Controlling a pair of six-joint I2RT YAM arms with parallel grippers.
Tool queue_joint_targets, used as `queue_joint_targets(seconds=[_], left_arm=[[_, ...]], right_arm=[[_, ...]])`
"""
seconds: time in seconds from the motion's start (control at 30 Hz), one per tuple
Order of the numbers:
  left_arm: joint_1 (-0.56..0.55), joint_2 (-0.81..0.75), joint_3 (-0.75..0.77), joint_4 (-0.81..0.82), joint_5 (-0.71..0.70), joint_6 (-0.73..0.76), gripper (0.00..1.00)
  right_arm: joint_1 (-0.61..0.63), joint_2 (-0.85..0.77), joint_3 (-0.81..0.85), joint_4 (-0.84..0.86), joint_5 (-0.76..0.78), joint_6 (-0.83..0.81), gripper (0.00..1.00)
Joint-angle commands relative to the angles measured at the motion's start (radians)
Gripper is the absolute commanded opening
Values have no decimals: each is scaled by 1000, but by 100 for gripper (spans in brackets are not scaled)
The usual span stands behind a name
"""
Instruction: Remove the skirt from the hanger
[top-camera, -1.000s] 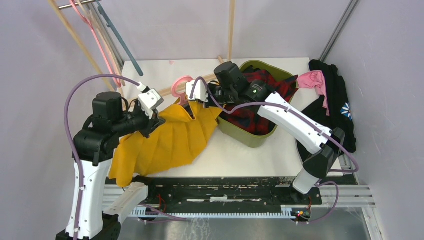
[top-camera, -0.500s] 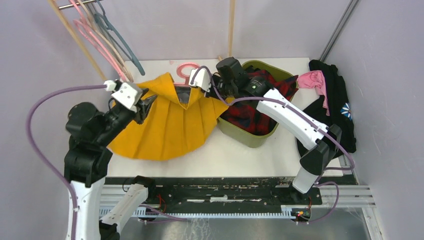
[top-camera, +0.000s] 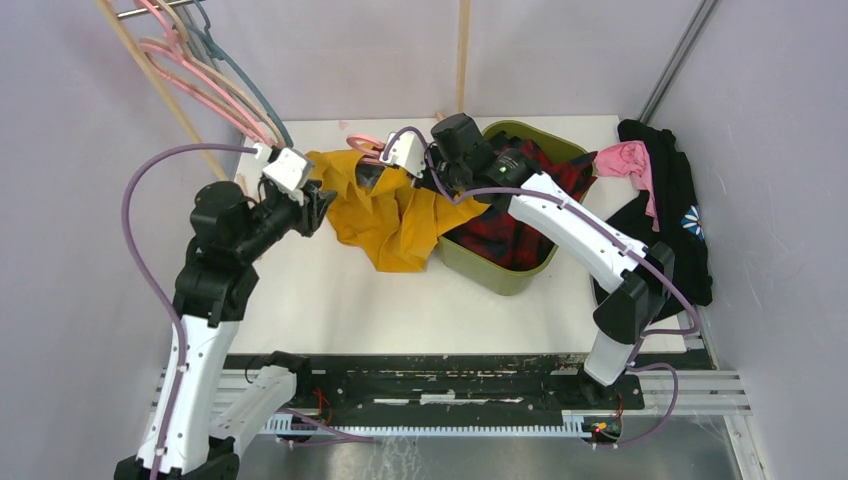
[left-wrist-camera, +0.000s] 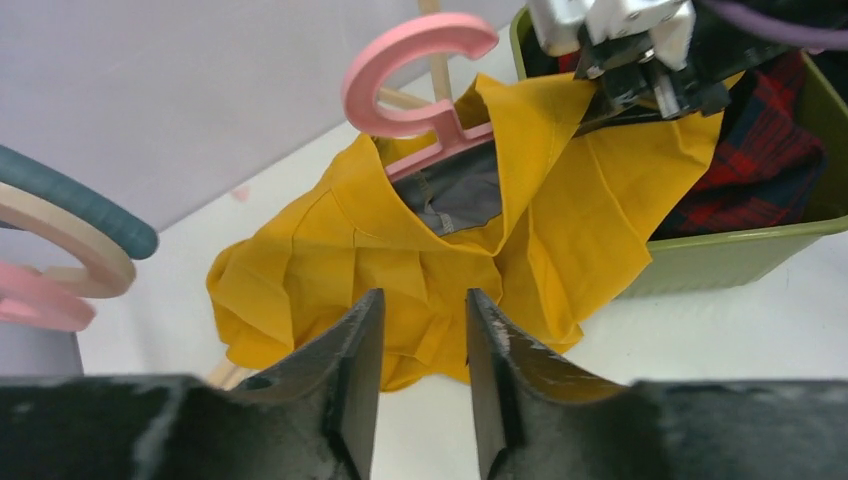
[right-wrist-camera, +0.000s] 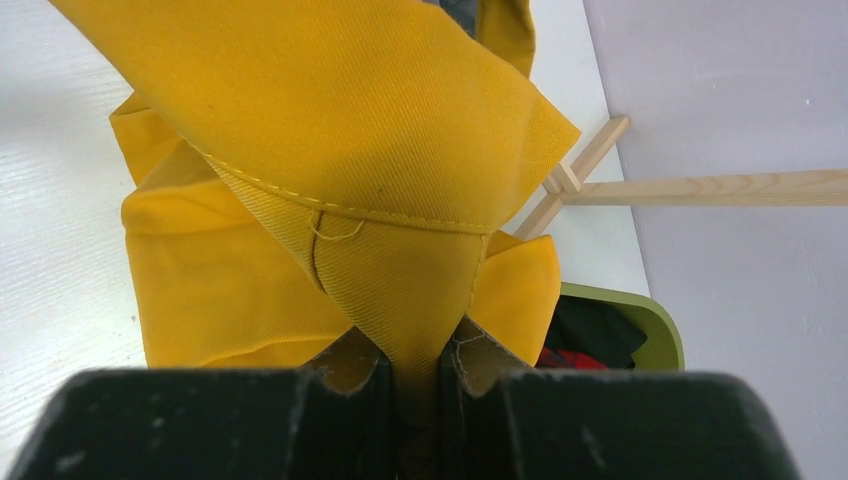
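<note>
The right jaws are clamped on a fold of the yellow skirt (top-camera: 392, 218), holding that edge up off the bench (top-camera: 350, 300). Below and beyond them the rest of the cloth hangs in folds above the bench. The pink hanger (left-wrist-camera: 440, 26) sits in the waistband just beside the right jaws, its hook sticking up free. The left jaws stand apart with nothing between them, and the skirt lies ahead of them, not touching. A green bin (top-camera: 492, 272) with a red plaid cloth (top-camera: 500, 225) stands just to the right of the right jaws. Spare hangers (left-wrist-camera: 80, 205) hang to the left of the left jaws.
</note>
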Motion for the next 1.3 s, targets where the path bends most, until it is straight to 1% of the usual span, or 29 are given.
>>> queue_joint_targets(seconds=[0.0, 0.13, 0.27, 0.4, 0.53, 0.63, 0.77, 0.83, 0.93, 1.03, 1.07, 1.1, 1.13, 1.17, 1.27], left_arm=[[1, 27, -22, 150, -15, -71, 46], [1, 65, -61, 276, -29, -111, 46], [1, 110, -64, 398, -6, -198, 46], [1, 171, -72, 397, 44, -237, 45], [1, 189, -95, 434, 55, -269, 45], [-4, 197, -119, 430, 65, -270, 45], [-9, 202, -169, 447, 60, -277, 46], [-9, 212, -184, 481, 55, -304, 46], [-16, 237, -191, 516, 47, -330, 46], [-32, 268, -188, 523, 22, -324, 45], [-37, 281, -186, 524, 9, -323, 42], [-44, 296, -182, 527, -2, -323, 28], [-48, 310, -176, 526, -5, -319, 11], [-53, 326, -166, 524, -14, -317, 4], [-71, 371, -135, 510, -35, -323, 3]], right_arm=[[-3, -58, 72, 45, 36, 7, 1], [-3, -68, 74, 31, 17, 8, 1], [-3, -70, 73, 21, 16, 2, 1], [-3, -76, 75, 18, 13, 2, 1], [-3, -84, 67, 12, 20, 5, 1], [-3, -92, 57, 10, 29, 0, 1], [-3, -103, 49, 5, 29, 0, 1], [-3, -110, 44, 3, 31, -1, 1], [-3, -115, 43, 0, 29, -1, 1], [-3, -120, 42, 0, 28, -3, 1], [-3, -122, 39, 0, 27, -2, 1], [-3, -124, 37, 0, 25, -1, 1], [-3, -128, 34, 1, 22, -1, 1], [-3, -131, 31, 1, 19, 0, 1], [-3, -138, 24, 2, 20, 0, 1]])
